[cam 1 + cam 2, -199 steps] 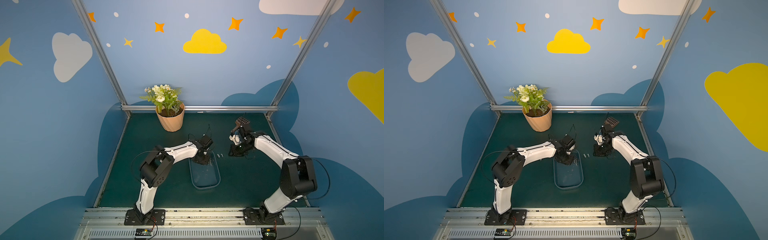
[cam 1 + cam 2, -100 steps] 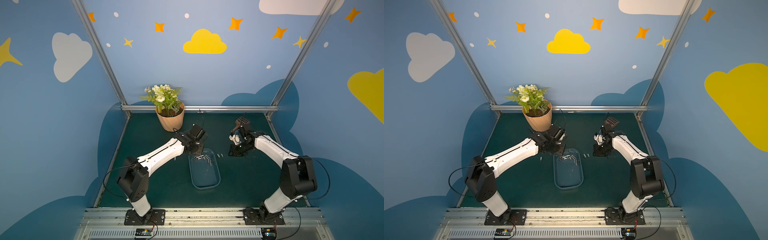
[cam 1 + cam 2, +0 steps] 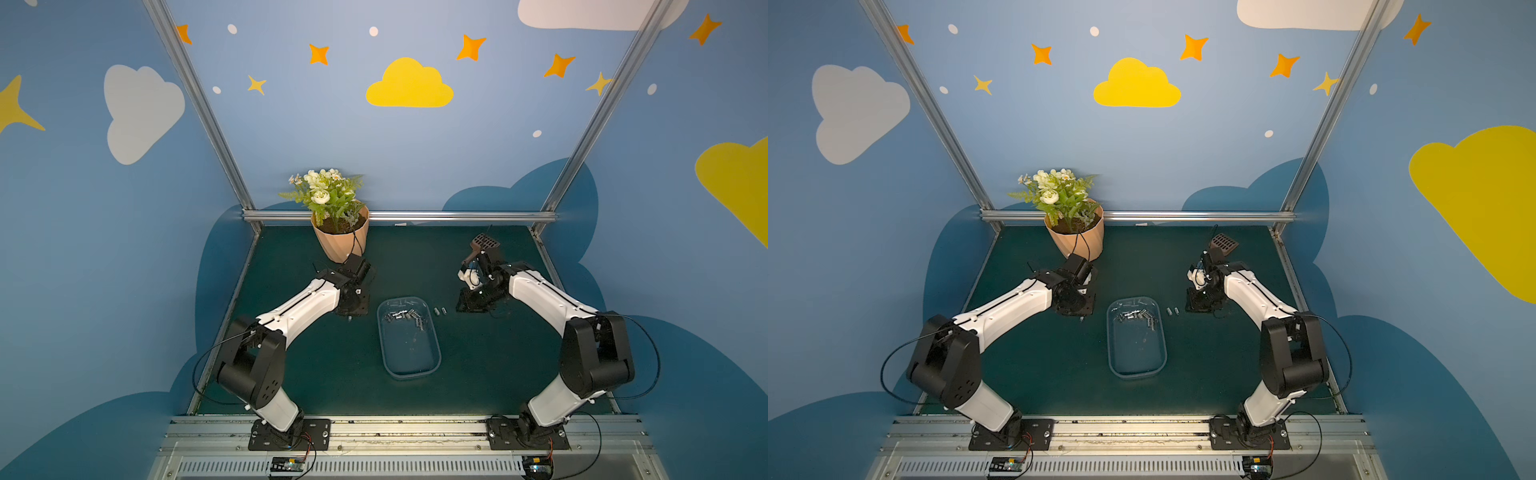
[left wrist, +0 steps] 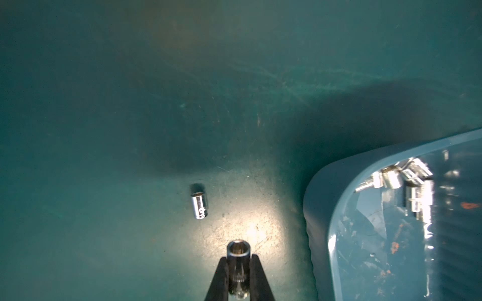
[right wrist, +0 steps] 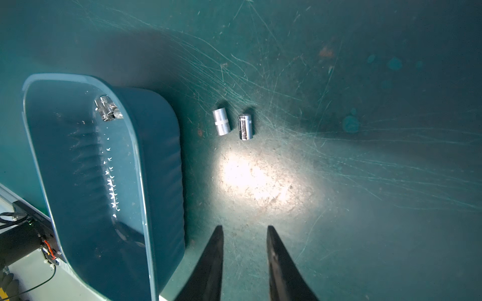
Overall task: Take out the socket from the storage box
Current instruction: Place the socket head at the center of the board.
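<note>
Your left pincer (image 4: pixel 239 258) is pinching a small chrome cylindrical socket (image 4: pixel 238 250) between its black fingers, with the socket's open end turned toward the wrist camera. It holds it over the dark green surface (image 4: pixel 130 104), just outside the shallow translucent bluish plastic storage box (image 4: pixel 320 208). You cannot tell whether that socket touches the surface. A second loose chrome socket (image 4: pixel 199 205) lies on its side nearby, apart from the box. A cluster of chrome sockets (image 4: pixel 391 179) is heaped inside the box at the end toward the back wall. Your right pincer (image 5: pixel 245 229) is spread with nothing between its fingers, hovering above the surface on the box's other side. There a matte silver socket (image 5: pixel 221 122) and a mirror-bright socket (image 5: pixel 245 127) lie side by side without touching, just beside the box wall.
</note>
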`<act>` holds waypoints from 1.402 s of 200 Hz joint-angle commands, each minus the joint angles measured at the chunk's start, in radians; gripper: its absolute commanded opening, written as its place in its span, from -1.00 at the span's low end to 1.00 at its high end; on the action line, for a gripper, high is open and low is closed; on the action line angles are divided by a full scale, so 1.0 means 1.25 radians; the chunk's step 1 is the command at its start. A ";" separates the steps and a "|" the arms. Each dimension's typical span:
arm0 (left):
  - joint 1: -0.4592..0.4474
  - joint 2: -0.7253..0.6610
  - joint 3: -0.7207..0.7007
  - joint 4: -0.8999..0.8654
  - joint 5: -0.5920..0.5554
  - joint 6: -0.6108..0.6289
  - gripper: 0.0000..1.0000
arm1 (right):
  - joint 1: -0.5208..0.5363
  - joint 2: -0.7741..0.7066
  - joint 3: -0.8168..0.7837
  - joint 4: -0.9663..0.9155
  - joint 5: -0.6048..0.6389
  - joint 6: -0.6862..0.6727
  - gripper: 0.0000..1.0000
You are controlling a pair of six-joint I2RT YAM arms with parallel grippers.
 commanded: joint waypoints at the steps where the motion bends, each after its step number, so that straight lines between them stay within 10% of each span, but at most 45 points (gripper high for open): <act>1: 0.000 0.038 -0.003 0.016 0.017 -0.006 -0.72 | 0.002 -0.013 -0.011 0.002 -0.005 0.007 -0.41; 280: 0.005 0.166 0.029 0.027 0.010 0.007 -0.41 | 0.002 -0.021 -0.017 -0.003 -0.004 0.007 -0.41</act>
